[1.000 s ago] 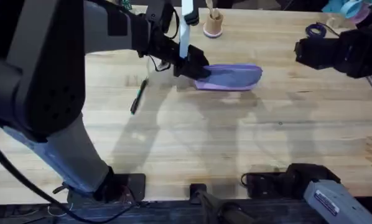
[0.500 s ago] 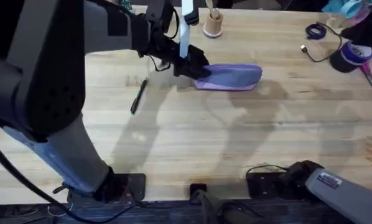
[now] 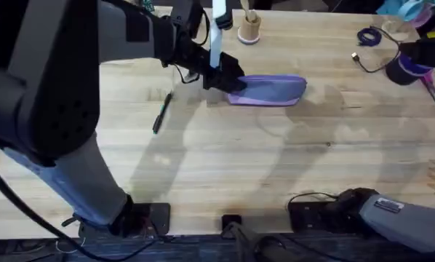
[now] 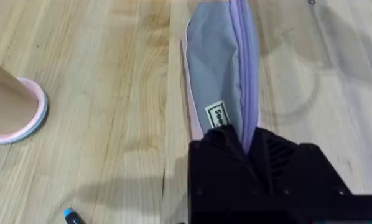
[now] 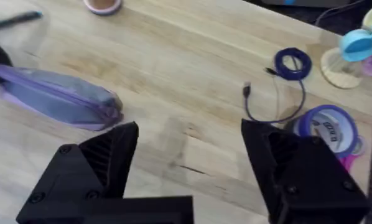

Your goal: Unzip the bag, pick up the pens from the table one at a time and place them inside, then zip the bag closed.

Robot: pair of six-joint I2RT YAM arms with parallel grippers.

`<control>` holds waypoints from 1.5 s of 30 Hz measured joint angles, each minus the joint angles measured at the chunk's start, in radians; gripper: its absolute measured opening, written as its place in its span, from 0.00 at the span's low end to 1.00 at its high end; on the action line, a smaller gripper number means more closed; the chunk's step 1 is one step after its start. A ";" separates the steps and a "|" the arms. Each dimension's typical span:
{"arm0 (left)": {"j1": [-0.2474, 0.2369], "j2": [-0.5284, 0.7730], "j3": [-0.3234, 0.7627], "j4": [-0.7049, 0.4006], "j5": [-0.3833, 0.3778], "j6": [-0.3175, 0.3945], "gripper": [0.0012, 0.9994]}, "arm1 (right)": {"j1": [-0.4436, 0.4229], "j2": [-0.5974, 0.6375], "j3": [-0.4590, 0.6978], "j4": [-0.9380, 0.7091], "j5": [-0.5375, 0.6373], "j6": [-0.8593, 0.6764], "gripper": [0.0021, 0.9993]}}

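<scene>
On table [image 3: 225, 160] | left pincer [image 3: 232, 81] clamped on bag [image 3: 272, 90] end | right pincer [image 5: 189, 146] wide open, empty

Far side: tan spool [image 3: 249, 28] on pink base. Far right: coiled blue cable [image 5: 294, 64], purple tape roll [image 5: 328, 127], blue-capped item [image 5: 361, 43] on pale disc.

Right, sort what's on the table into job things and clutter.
Job:
- purple bag, its end pinched by the left gripper
- dark pen lying on the table

Clutter:
- coiled blue cable
- tape roll
- small pink-based cup
</scene>
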 joint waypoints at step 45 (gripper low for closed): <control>0.000 0.000 0.000 0.000 0.000 0.000 0.04 | 0.003 0.321 0.001 -0.337 -0.051 -0.855 1.00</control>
